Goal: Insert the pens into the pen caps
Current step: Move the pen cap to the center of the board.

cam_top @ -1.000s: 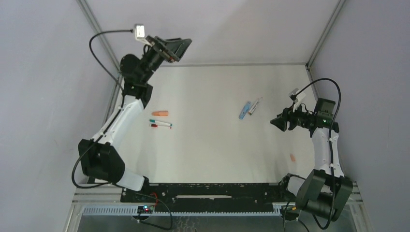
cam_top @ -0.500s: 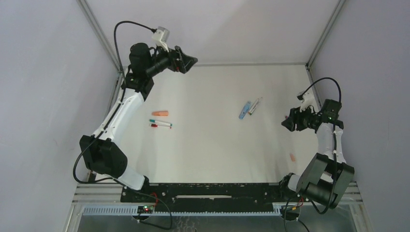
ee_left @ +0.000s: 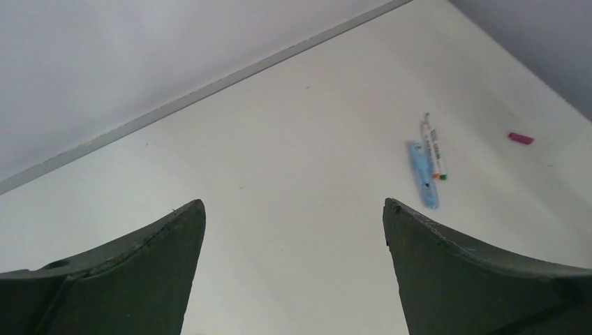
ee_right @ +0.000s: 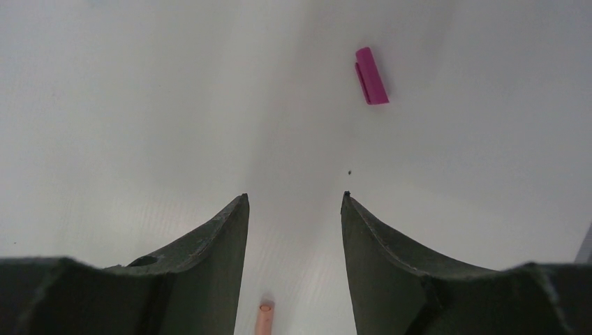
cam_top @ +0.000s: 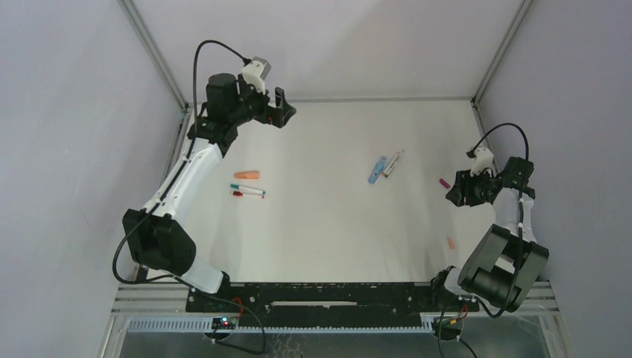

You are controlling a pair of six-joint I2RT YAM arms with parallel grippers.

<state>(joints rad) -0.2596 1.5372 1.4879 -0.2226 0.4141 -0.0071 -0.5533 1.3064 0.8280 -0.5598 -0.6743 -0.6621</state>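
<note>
Left hand (cam_top: pixel 282 110): fully spread, empty. It has swung down. Light blue tool (ee_left: pixel 424 176) and pen (ee_left: pixel 433 148) lie touching, well ahead of it.

Right hand (ee_right: pixel 294 199): half spread, empty. It has drawn back, uncovering the magenta cap (ee_right: pixel 371 75) just ahead.

Status: nothing capped yet.

White matte desk (cam_top: pixel 328 231) below left claw (cam_top: pixel 283 107) & right claw (cam_top: pixel 452 192). Tiny dark speck (ee_right: pixel 348 171) on desk just ahead of right claw's tip. Grey wall (ee_left: pixel 139 56) beyond left claw, pale seam strip (ee_left: pixel 230 82) at its foot. Small circuit board (cam_top: pixel 223 323), LEDs lit, well behind both.
</note>
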